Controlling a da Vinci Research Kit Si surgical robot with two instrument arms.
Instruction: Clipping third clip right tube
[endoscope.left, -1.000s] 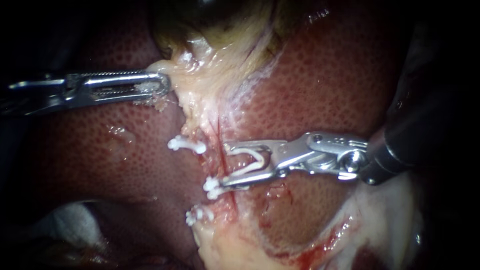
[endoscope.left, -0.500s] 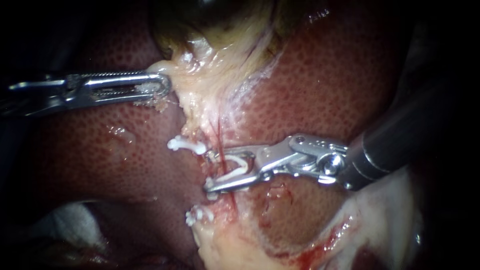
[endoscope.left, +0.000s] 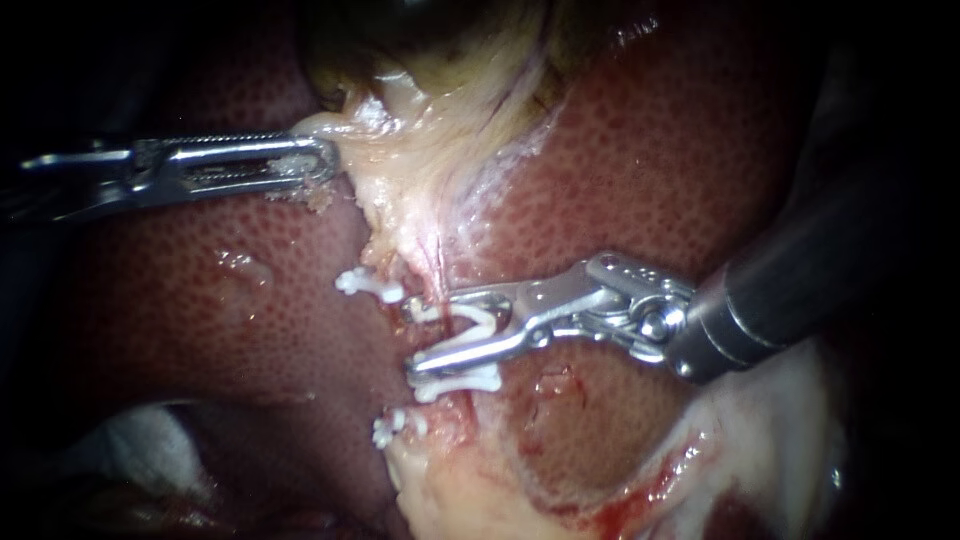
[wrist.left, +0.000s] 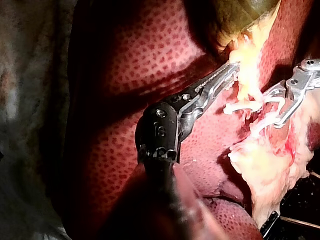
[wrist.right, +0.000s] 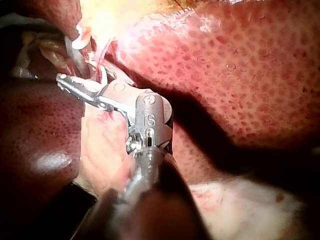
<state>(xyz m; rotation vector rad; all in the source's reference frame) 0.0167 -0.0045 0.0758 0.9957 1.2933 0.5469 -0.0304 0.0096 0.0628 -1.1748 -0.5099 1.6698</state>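
My right instrument's end effector stands spread, the loaded clip seated against both jaws, and the tube passes between those jaws, so I judge the coming move a squeeze rather than a reach. The tube's long axis runs up and down the endoscope view, and the jaws cross it nearly square from the right, just above a seated clip. My left instrument, well apart and the farther of the two, pinches pale tissue under the gallbladder.

My right instrument has carried its clip leftward across the tube.
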